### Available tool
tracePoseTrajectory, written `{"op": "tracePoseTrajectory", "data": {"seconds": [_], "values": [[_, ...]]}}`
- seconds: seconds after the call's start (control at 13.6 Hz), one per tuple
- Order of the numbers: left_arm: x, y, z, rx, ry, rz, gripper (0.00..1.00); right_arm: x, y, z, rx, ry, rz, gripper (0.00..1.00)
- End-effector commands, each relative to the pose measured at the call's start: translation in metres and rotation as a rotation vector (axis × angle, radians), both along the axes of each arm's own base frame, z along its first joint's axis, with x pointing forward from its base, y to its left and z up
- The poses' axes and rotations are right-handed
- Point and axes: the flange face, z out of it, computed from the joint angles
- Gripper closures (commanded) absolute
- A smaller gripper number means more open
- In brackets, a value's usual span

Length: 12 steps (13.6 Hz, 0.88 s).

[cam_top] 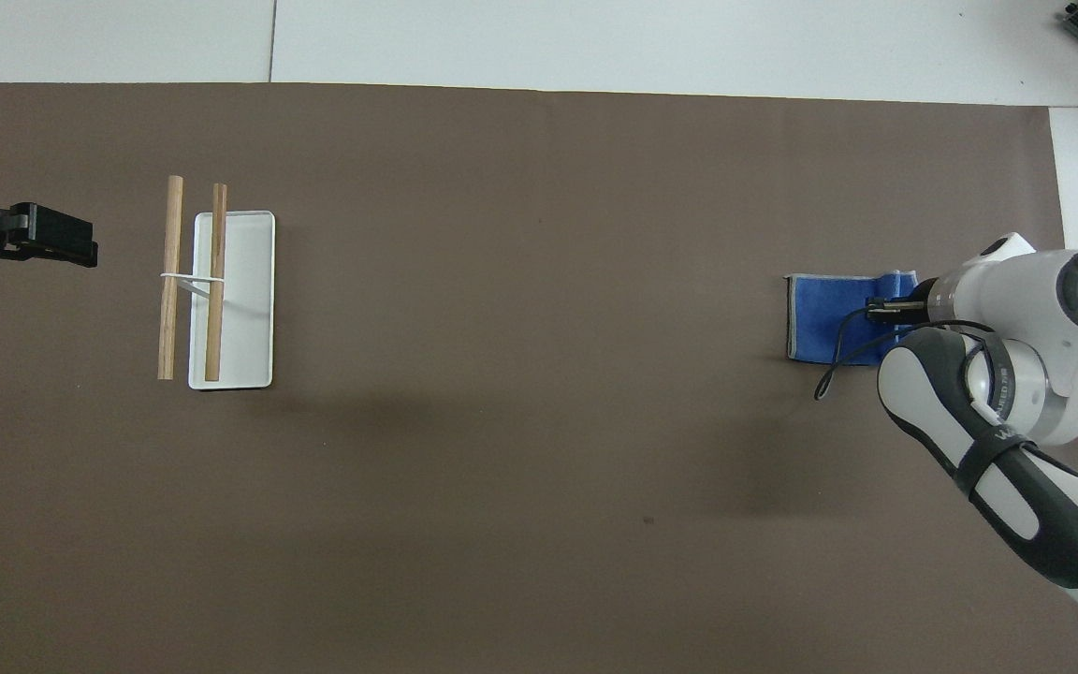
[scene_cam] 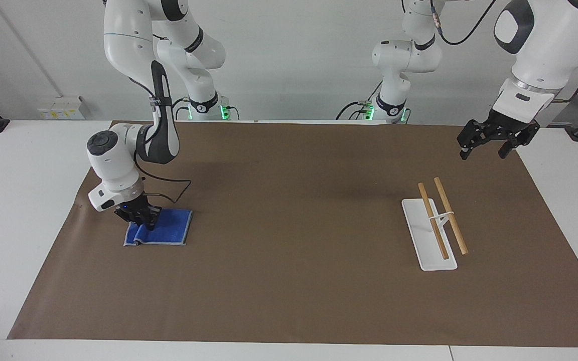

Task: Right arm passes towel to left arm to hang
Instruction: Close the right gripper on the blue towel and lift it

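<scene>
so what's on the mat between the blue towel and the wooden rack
Nothing: between the towel and the rack there is only bare brown mat, which shows in both the facing view and the overhead view.

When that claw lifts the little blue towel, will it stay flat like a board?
Probably not. The blue towel is soft folded cloth, already bunched where the right gripper pinches it, so it will likely droop. It looks light and unlikely to slip, given its terry surface.
</scene>
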Motion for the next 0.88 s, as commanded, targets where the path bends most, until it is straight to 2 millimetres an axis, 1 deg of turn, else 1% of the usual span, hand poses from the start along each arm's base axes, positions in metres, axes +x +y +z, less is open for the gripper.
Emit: {"op": "tracePoseTrajectory", "data": {"seconds": [0.0,0.07,0.15,0.22,0.37,0.44,0.51,0.59,0.73,0.81], "values": [[-0.006,0.002,-0.001,-0.013,-0.01,0.005,0.0,0.001,0.006,0.017,0.008,-0.039,0.021,1.0],[-0.006,0.003,-0.001,-0.013,-0.01,0.005,0.0,0.002,0.014,0.02,0.012,-0.044,0.033,1.0],[-0.006,0.002,-0.001,-0.013,-0.01,0.005,0.0,0.003,0.015,0.026,0.011,-0.055,0.033,1.0],[-0.006,0.002,-0.002,-0.013,-0.009,0.005,0.0,0.003,0.017,0.036,0.008,-0.07,0.039,1.0],[-0.006,0.003,-0.002,-0.013,-0.007,0.006,0.0,0.002,0.021,0.065,0.003,-0.111,0.047,1.0],[-0.006,0.005,-0.002,-0.013,-0.007,0.009,0.0,0.002,0.032,0.079,0.004,-0.128,0.067,1.0],[-0.007,0.004,-0.005,-0.013,-0.003,0.008,0.0,0.0,0.04,0.088,0.005,-0.125,0.082,1.0],[-0.007,0.003,-0.006,-0.016,-0.002,0.008,0.0,-0.002,0.055,0.095,0.009,-0.118,0.107,1.0],[-0.008,-0.003,-0.005,-0.093,0.002,0.027,0.0,-0.005,0.088,0.113,0.014,-0.14,0.161,1.0],[-0.007,-0.005,-0.006,-0.128,0.002,0.053,0.0,-0.009,0.107,0.123,0.017,-0.138,0.192,1.0]]}}
